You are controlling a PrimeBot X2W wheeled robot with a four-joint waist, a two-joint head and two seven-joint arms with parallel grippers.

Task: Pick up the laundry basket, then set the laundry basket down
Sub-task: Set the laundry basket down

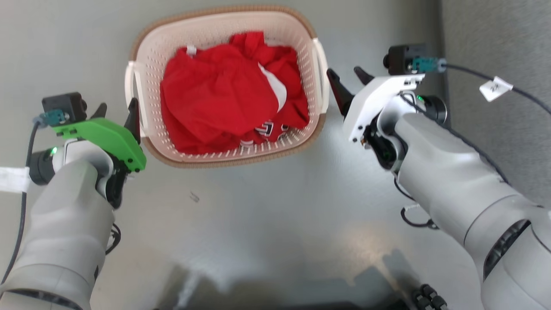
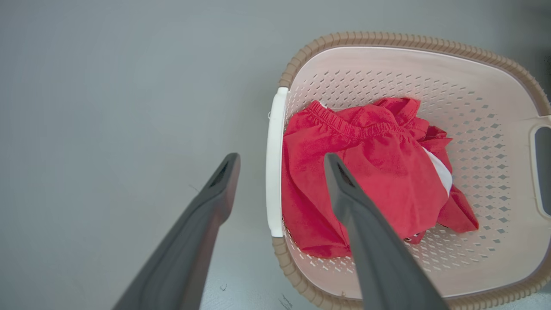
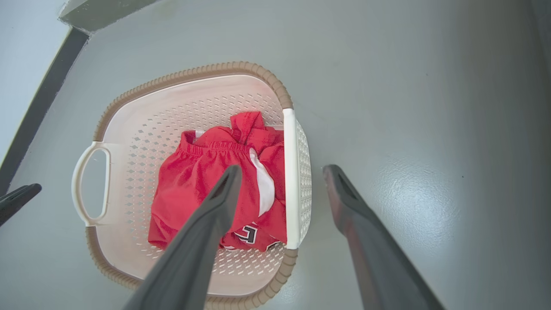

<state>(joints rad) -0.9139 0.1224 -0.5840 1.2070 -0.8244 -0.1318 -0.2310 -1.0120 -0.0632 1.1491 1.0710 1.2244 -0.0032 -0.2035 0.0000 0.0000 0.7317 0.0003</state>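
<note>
The laundry basket stands on the grey floor, cream and perforated with a brown rim, holding crumpled red clothes. My left gripper is open at the basket's left white handle. In the left wrist view the basket is at the right, and the left gripper has one finger on each side of the handle. My right gripper is open by the right handle. In the right wrist view the right gripper straddles that handle of the basket.
A darker grey surface borders the floor on the right, and a cable with a white tag runs across it. A strip of white tape lies at the left edge. A dark baseboard runs beyond the basket.
</note>
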